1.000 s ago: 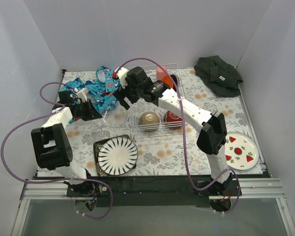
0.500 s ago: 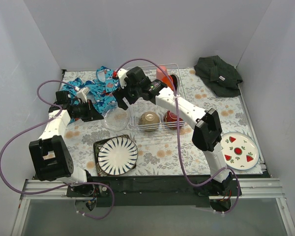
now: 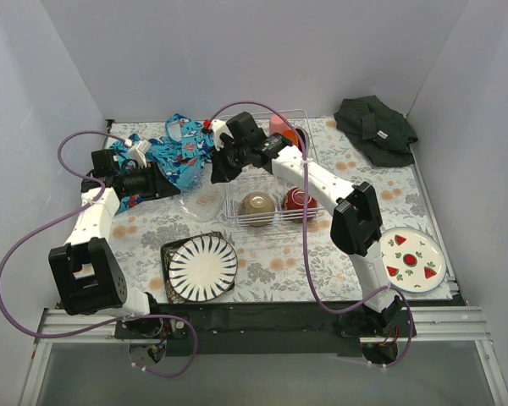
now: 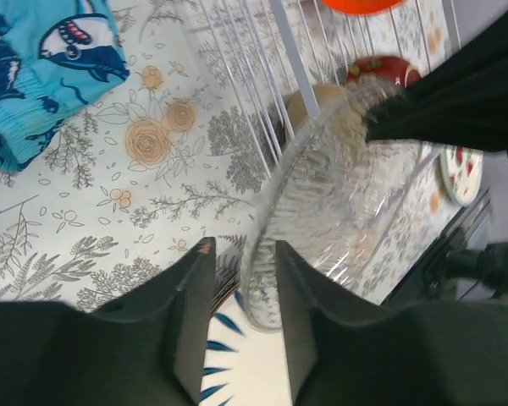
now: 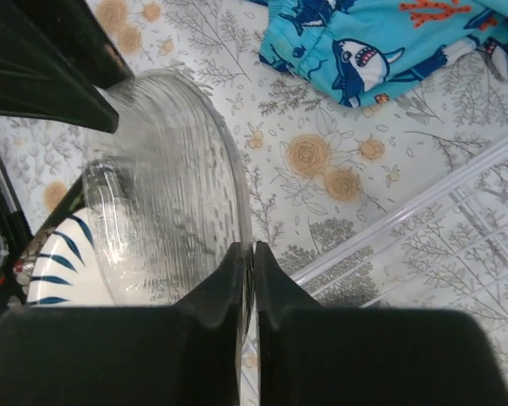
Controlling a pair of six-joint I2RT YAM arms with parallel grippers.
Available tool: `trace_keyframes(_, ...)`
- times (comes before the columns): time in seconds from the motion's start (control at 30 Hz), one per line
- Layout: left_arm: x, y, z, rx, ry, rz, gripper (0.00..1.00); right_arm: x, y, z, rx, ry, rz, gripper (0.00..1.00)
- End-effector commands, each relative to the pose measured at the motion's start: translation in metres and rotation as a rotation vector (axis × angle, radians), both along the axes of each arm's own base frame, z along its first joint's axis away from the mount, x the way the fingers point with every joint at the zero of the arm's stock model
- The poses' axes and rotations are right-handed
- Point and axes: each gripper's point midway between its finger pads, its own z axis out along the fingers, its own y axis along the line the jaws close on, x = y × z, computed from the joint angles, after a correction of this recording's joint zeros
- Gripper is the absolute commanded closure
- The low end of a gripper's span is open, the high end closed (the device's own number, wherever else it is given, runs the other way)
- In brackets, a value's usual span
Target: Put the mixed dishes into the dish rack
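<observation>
As seen from the top camera, can make out a clear glass bowl (image 3: 201, 203) tipped up on edge just off the left side of the white wire dish rack (image 3: 274, 218), over the floral bench (image 3: 322, 254). Can't tell whether its low edge touches the bench.

Looking through the right wrist cam: right gripper (image 5: 248, 252) with jaws pinched shut on the bowl's rim, glass squeezed thin between them. Over on the left wrist cam, finding the left gripper (image 4: 242, 249) with jaws spread and the opposite rim sitting in the gap. No way to call contact from that angle. So, bowl strung between both grippers, outside the rack.

Inside the rack: cream bowl (image 3: 257, 204) and dark red bowl (image 3: 298, 200) side by side at the front, pink cup (image 3: 278, 127) at the back.

Down front-left, spotting the black-striped white plate (image 3: 202, 267) stacked on the dark square plate (image 3: 168, 252). Watermelon-print white plate (image 3: 416, 258) off by itself at front-right, well apart from the rack. Blue shark-print cloth (image 3: 173, 156) bunched at back-left by the left gripper, dark green-black cloth (image 3: 375, 127) in the far right corner.
</observation>
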Motion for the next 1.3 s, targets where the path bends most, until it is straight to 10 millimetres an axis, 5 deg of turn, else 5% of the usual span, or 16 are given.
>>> trace_keyframes(0.0,0.02,0.023,-0.006,0.08,0.019,0.185,0.52,0.007,-0.002,0.022,0.047,-0.011,-0.033,0.99)
trace_keyframes(0.23,0.049,0.06,-0.003,0.158,0.024,0.404,0.42,0.04,-0.037,0.073,0.037,-0.171,-0.249,0.99)
trace_keyframes(0.37,0.055,0.062,-0.003,0.148,0.03,0.422,0.4,0.088,-0.096,0.1,-0.071,-0.354,-0.638,0.99)
trace_keyframes(0.53,0.054,0.053,-0.009,0.094,0.062,0.392,0.4,0.117,-0.165,0.12,-0.208,-0.53,-1.032,0.99)
trace_keyframes(0.8,0.049,0.051,-0.015,0.096,0.084,0.379,0.4,0.124,-0.211,0.109,-0.396,-0.658,-1.246,0.99)
trace_keyframes(1.27,0.042,0.051,-0.037,0.117,0.152,0.363,0.4,0.152,-0.237,0.065,-0.578,-0.678,-1.269,0.99)
